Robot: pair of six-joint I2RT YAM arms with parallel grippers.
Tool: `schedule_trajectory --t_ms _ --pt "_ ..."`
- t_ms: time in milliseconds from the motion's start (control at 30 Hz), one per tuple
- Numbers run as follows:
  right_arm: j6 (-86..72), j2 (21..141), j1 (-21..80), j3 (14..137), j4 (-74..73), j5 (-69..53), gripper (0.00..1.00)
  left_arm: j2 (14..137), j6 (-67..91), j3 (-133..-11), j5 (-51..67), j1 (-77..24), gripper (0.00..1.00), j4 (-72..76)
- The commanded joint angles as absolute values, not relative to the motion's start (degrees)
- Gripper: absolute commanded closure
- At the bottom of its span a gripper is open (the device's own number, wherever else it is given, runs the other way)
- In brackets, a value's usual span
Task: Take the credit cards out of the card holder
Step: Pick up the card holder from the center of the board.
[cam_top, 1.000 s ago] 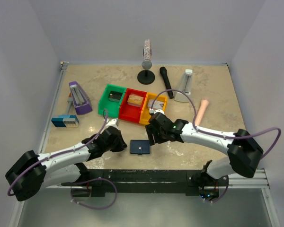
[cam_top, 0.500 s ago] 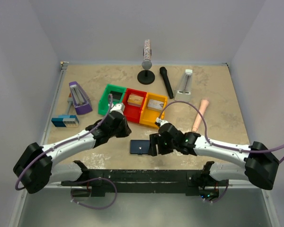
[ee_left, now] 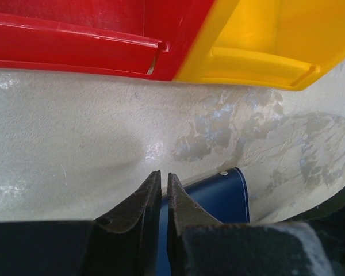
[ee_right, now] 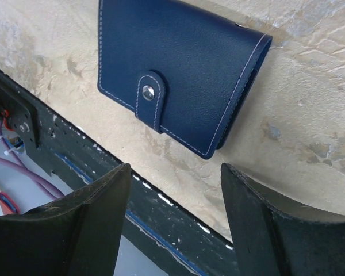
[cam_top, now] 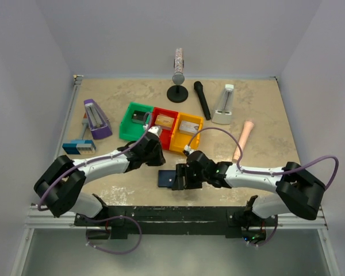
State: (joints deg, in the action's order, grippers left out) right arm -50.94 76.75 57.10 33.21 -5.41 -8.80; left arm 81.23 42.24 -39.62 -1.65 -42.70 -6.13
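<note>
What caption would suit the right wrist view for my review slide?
Open right gripper poised beside the navy card holder, snapped shut, lying at the table's near edge.

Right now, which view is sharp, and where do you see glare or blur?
Right wrist view: wallet sharp, stitching clear, right fingers dark and soft. Left wrist view: soft glare on the table, left fingers dark, slightly soft. Top view: even light, faint shadows.

card holder [cam_top: 165, 179] half under right claw [cam_top: 178, 177] — snapped closed, contents hidden
</note>
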Motion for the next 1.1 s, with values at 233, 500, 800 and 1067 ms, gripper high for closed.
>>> schedule_trajectory --t_ms 233,500,800,1067 --pt "-53.9 81.8 56.5 33.5 -0.3 -11.2 0.35 86.3 41.3 -38.9 -0.3 -42.5 0.89 -1.4" --pt "-52.6 81.2 51.6 32.0 1.8 -12.4 0.35 88.1 43.2 -35.5 2.3 -43.3 0.91 2.7" --pt "-49.7 82.9 48.0 34.5 1.8 -14.9 0.35 80.7 48.0 -26.0 3.6 -44.6 0.93 6.2" --pt "-47.3 86.2 47.4 40.3 0.2 -17.0 0.36 71.6 57.6 -15.1 1.9 -46.9 0.92 9.8"
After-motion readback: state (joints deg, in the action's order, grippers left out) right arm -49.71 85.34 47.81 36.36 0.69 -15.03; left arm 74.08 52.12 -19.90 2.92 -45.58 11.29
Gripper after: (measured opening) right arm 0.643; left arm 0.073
